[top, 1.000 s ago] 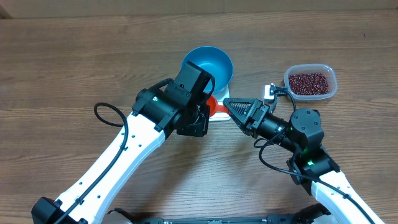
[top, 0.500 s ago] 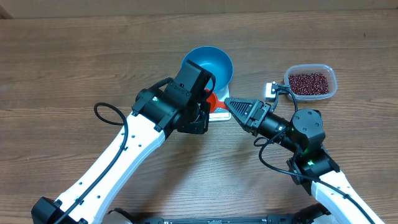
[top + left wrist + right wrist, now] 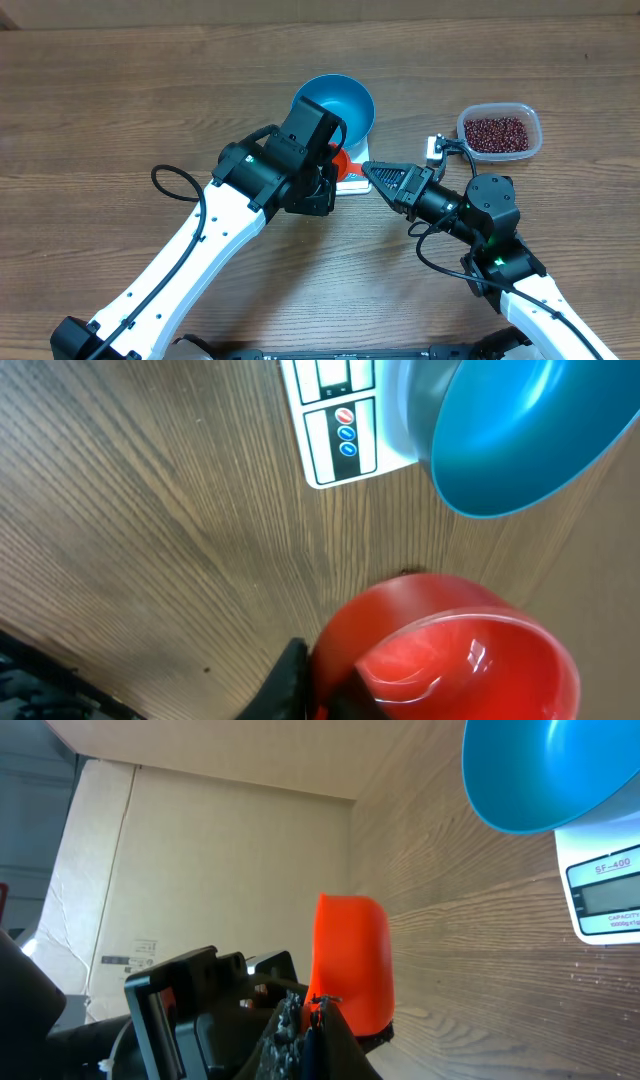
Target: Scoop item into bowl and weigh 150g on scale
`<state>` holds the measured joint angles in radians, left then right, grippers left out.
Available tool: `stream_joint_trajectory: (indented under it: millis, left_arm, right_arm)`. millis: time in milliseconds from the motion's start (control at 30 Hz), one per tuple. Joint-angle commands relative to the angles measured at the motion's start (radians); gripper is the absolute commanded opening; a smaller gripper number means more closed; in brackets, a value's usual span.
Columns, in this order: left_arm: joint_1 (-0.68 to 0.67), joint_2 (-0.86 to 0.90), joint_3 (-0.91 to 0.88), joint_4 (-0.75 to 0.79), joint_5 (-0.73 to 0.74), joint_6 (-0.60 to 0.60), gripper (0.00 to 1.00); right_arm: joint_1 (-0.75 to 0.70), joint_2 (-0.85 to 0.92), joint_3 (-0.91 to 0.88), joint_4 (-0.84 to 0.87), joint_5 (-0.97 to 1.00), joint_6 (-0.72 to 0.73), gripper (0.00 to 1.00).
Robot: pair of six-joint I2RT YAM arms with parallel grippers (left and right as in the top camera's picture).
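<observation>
Beans [image 3: 497, 132]: heaped in the clear plastic tub [image 3: 533, 118], at the bench's [image 3: 120, 90] right, well apart from the bowl.
Bowl [image 3: 335, 105]: blue, empty, sitting on the white scale [image 3: 343, 432].
Red scoop [image 3: 450, 655]: empty, held in the air over the front of the scale.
Left tool [image 3: 325, 180]: nearly closed, gripping the scoop.
Right tool [image 3: 368, 170]: jaws pressed together, tips at the scoop's edge, pinching the scoop.
</observation>
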<state>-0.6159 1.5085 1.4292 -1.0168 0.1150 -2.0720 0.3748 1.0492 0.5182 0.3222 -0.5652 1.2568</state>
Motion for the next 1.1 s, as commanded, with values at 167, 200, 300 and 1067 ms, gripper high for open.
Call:
stream_joint_trajectory:
  millis: [167,200,300,1067]
  left_arm:
    - [-0.013,0.012,0.000,-0.012,-0.025,0.032,1.00]
    - [-0.013,0.012,0.000,-0.013,-0.021,0.043,1.00]
    - [-0.011,0.009,0.000,-0.031,0.011,0.084,0.99]
    - [0.053,-0.190,0.000,-0.216,-0.149,0.393,0.99]
  right_arm:
    - [0.006,-0.003,0.025,0.013,0.003,0.000,0.04]
    - [0.006,-0.003,0.025,0.013,0.003,0.000,0.04]
    - [0.006,-0.003,0.025,0.008,-0.003,-0.001,0.04]
    - [-0.111,-0.049,0.071,-0.300,0.025,-0.264,0.04]
